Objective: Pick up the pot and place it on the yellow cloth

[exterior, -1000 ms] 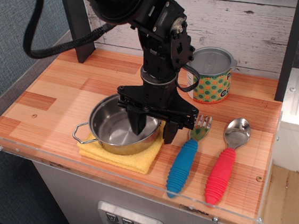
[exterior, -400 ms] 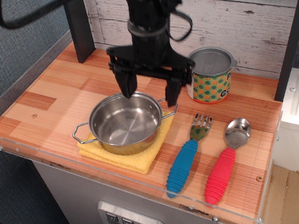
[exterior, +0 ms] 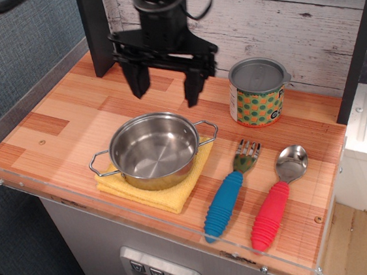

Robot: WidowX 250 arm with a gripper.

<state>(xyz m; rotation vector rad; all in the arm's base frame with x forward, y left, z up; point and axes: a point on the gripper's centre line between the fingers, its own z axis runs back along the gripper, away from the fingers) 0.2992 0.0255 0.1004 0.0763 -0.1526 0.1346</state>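
Note:
The shiny steel pot with two wire loop handles sits upright on the folded yellow cloth near the table's front edge. My gripper hangs above and behind the pot, clear of it. Its two black fingers are spread wide apart and hold nothing.
A green-and-orange dotted tin can with a grey lid stands at the back right. A blue-handled fork and a red-handled spoon lie to the right of the pot. A dark post stands at the back left. A clear rim edges the table front.
My gripper let go of the pot's rim, rose and moved back and to the left. The pot stays on the yellow cloth.

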